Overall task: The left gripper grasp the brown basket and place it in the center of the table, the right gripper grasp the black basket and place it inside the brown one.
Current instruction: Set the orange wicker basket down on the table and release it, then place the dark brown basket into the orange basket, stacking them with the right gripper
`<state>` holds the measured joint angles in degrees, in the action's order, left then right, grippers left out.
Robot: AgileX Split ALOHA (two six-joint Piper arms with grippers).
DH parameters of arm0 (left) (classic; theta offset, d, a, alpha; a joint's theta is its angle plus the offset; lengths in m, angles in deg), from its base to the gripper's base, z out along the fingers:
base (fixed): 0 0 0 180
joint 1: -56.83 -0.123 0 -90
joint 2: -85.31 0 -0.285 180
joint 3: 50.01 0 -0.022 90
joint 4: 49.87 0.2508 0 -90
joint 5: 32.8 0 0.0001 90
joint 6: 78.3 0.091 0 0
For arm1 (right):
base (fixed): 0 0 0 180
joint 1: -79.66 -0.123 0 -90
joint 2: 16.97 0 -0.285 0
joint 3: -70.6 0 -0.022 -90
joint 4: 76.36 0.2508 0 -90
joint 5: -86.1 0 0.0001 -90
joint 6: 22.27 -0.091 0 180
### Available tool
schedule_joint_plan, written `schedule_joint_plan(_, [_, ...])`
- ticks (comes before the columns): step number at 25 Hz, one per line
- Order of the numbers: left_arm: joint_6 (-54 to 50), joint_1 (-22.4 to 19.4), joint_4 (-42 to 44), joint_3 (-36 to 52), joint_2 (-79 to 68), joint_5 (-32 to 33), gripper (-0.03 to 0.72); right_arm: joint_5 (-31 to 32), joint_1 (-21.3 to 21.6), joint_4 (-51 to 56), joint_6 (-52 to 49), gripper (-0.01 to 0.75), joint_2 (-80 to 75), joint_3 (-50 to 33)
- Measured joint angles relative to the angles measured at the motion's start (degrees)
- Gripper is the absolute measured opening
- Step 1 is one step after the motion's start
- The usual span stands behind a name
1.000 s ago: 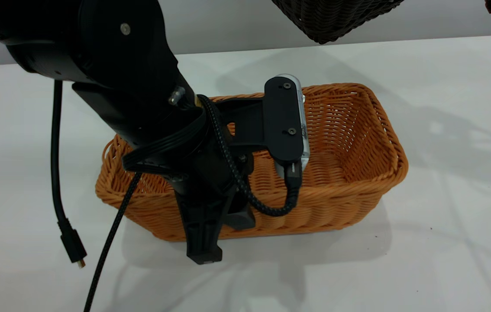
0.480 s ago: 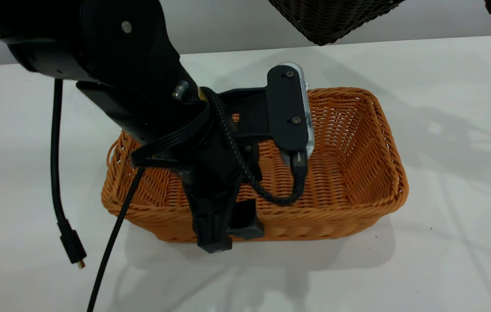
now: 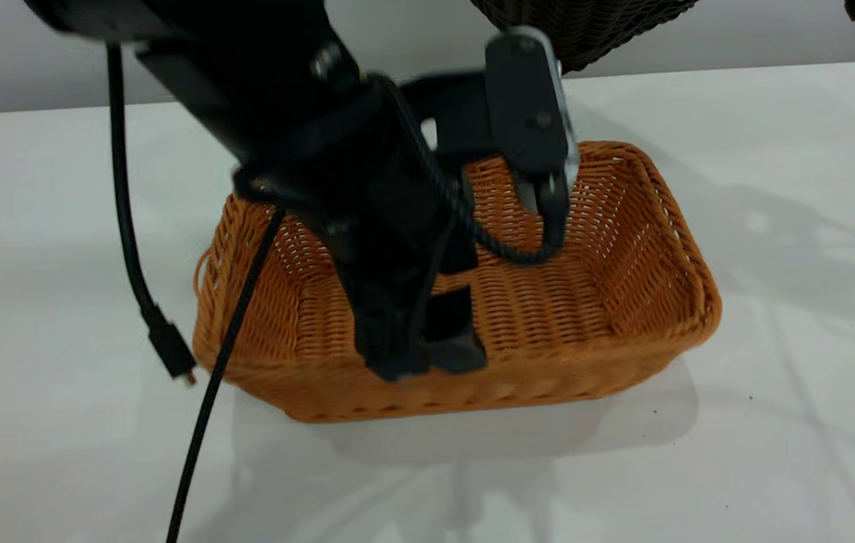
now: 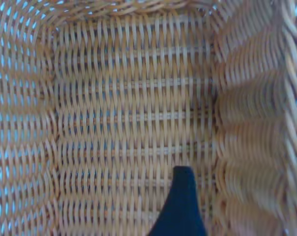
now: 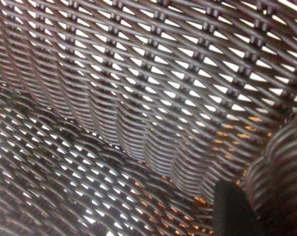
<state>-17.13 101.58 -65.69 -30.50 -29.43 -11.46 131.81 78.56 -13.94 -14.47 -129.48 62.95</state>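
Note:
The brown basket (image 3: 608, 302) sits on the white table (image 3: 789, 422), its long side toward me. My left gripper (image 3: 421, 360) is open and astride the basket's near long wall, fingertips about level with the rim. In the left wrist view its inner finger (image 4: 180, 209) stands just clear of that wall, over the basket's floor (image 4: 128, 123); the outer finger is hidden. The black basket (image 3: 586, 26) hangs in the air above the table's far side, only its underside in view. My right gripper (image 5: 254, 199) is shut on the black basket's wall (image 5: 281, 167), one finger (image 5: 231, 211) inside.
A loose black cable with a plug (image 3: 171, 356) dangles from the left arm beside the brown basket's left end. A braided cable (image 3: 201, 422) trails down to the table's front. Open tabletop lies to the left, right and front of the basket.
The left arm has risen, and its fingers slid up the near wall from lower down to the rim. The brown basket shifted slightly right and now lies flatter. The black basket barely moved.

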Motion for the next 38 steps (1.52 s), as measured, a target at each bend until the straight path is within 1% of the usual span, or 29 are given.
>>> schedule_joint_plan(4, [-0.4,0.0,-0.2,0.0,3.1,5.8,0.551,-0.3,0.0,0.0,-0.3,0.239,0.0,0.0])
schedule_joint_plan(7, [-3.2,0.9,-0.2,0.0,6.2,9.2,0.552,-0.5,0.0,0.0,-0.2,0.239,0.0,0.0])
schedule_joint_plan(9, [-4.8,2.2,-0.2,0.0,9.2,10.8,0.552,-0.5,0.4,0.1,-0.2,0.239,0.0,0.0])
schedule_joint_plan(13, [-7.3,6.2,-0.2,-1.5,16.3,13.2,0.552,-1.0,0.6,0.4,-0.5,0.239,0.0,0.0])
schedule_joint_plan(15, [-9.5,7.4,-0.2,-2.9,19.9,13.0,0.552,-0.4,0.6,0.0,-0.2,0.239,0.0,0.0])
schedule_joint_plan(18, [-12.4,7.4,0.8,-5.2,25.4,10.0,0.552,2.2,0.6,-0.4,1.9,0.239,0.0,0.0])
schedule_joint_plan(20, [-14.2,7.4,3.5,-6.4,28.6,8.2,0.552,4.4,0.6,-0.6,4.3,0.239,0.0,0.0])
schedule_joint_plan(22, [-16.8,7.4,6.8,-7.4,30.4,8.0,0.552,7.5,0.6,-1.6,7.0,0.239,0.0,0.0])
schedule_joint_plan(26, [-24.1,7.4,13.8,-9.3,30.8,7.9,0.552,13.4,0.5,-8.4,9.3,0.237,0.0,0.8])
schedule_joint_plan(31, [-29.9,7.4,21.4,-9.6,30.8,6.1,0.552,20.5,0.5,-17.9,9.1,0.237,0.0,6.2])
schedule_joint_plan(34, [-30.6,7.4,22.5,-9.6,30.8,4.1,0.552,24.8,0.5,-22.9,8.7,0.237,0.0,10.3])
schedule_joint_plan(38, [-31.5,7.4,22.5,-10.6,30.7,1.2,0.552,23.9,-1.5,-26.8,8.4,0.237,-0.2,14.8])
